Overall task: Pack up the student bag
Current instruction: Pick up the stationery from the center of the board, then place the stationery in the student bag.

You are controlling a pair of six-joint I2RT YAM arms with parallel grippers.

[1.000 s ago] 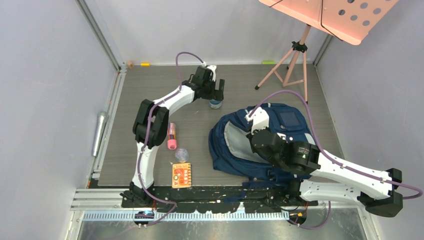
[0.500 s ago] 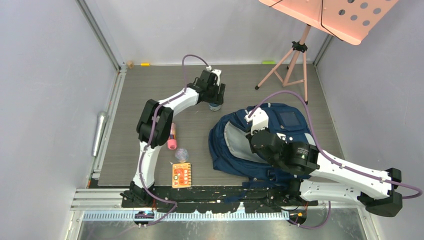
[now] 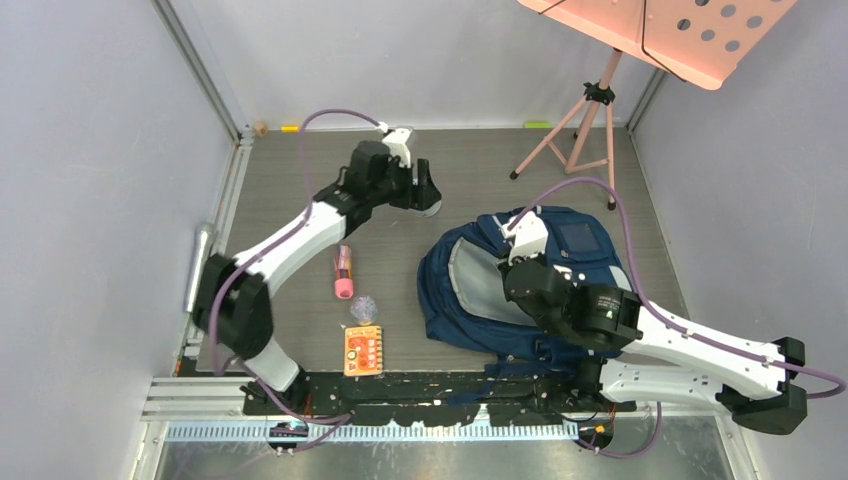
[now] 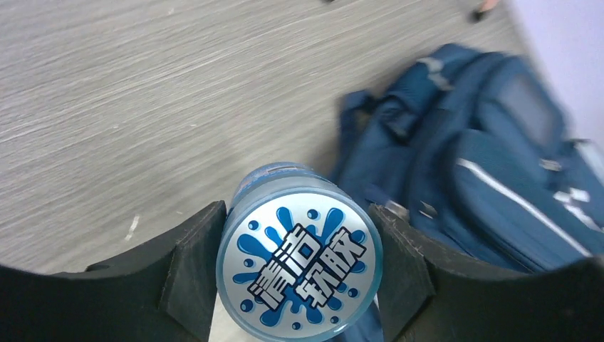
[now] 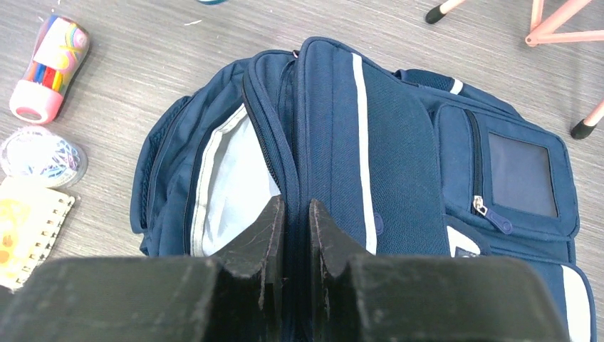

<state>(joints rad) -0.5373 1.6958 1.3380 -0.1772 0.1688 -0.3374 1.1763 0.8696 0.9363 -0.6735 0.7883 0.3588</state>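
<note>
**A:** How do the jaws stand?

**B:** The left gripper [image 4: 298,246] is closed wide around a blue jar [image 4: 299,260]. One finger presses each side of its round lid, which is silver with blue splashes and printed characters. The right gripper [image 5: 295,221] is almost shut, pinching the zip edge of the student bag [image 5: 399,142].

**A:** Where is the bag, and what is in it?

**B:** It lies on the grey table [image 3: 300,180], right of centre, under the right arm. The main compartment gapes open on its left side and shows pale lining [image 5: 228,192]. I can see nothing inside. The front pockets, on the right, are zipped.

**A:** Which way does it lie?

**B:** Its long axis runs roughly left to right, with the open top toward the left. The open mouth faces the left arm's side.

**A:** And around it?

**B:** The jar is near the bag's far left corner. From above the gripper hides it, so I cannot tell whether it rests on the table. Left of the bag, apart from it, lie three things:
- a pink-capped tube of coloured pens [image 3: 343,272]
- a round clear case [image 3: 364,308]
- an orange spiral notebook [image 3: 363,350], nearest the arm bases

A pink music stand [image 3: 600,100] stands at the far right, its feet near the bag.
</note>
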